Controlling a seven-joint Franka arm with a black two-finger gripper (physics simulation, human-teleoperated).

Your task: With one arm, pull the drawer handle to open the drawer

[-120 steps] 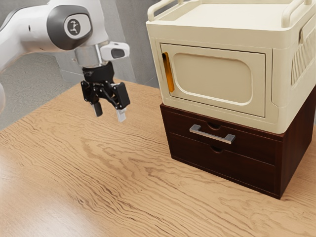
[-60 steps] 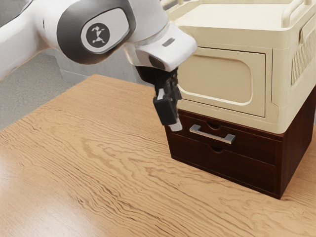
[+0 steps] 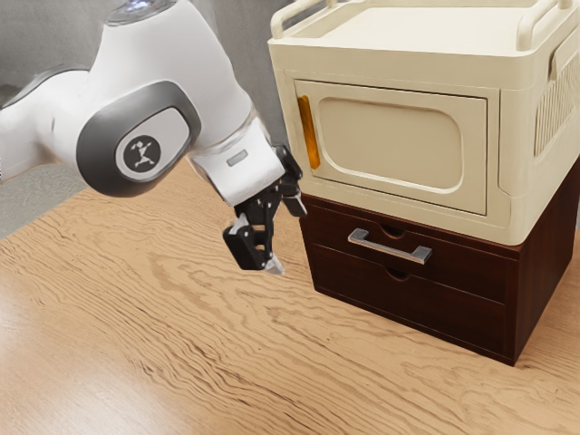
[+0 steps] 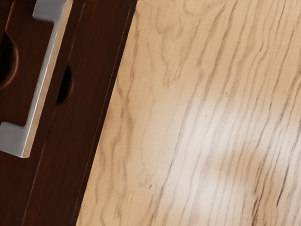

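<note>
Grpr (image 3: 288, 240) nr hdl (image 3: 388, 249), wrist-view end cropped.

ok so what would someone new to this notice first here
Probably the bulky cream cabinet with its orange handle, sitting on the dark wooden drawer unit. Next, the silver bar handle across that unit's upper drawer. Then the white arm from the exterior view's left, its open fingers short of that handle.

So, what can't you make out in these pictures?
- Inside the dark drawers: exterior view, hidden by their fronts.
- Inside the cream cabinet: exterior view, behind its shut door.
- The white arm's start: cut off, exterior view's left edge.
- Metal handle's one end: cut off, wrist view's top edge.
</note>
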